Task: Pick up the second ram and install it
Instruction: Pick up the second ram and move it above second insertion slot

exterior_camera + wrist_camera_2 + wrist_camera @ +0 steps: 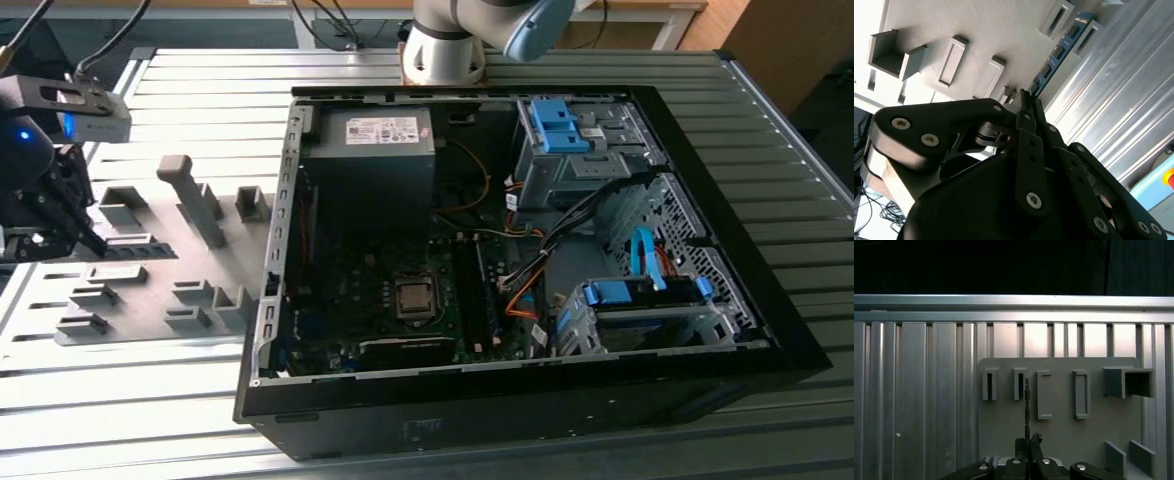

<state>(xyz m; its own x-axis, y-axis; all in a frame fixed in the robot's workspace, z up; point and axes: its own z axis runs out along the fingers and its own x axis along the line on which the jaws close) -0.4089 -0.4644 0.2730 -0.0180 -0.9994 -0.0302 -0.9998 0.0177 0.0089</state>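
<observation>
Gripper [1026, 96] tight around second ram [1057, 54]

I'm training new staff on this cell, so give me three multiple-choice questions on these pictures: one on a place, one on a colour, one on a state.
1. Where is the gripper? A over the grey holder board beside the computer case; B inside the case; C behind the case.
2. What colour is the second ram? A green; B red; C blue.
3. How is the gripper? A open; B shut on the ram; C shut, empty.
Answers: A, the exterior view shows it above the board; C, the second wrist view shows a blue stick; B, it clamps the stick's end.
</observation>
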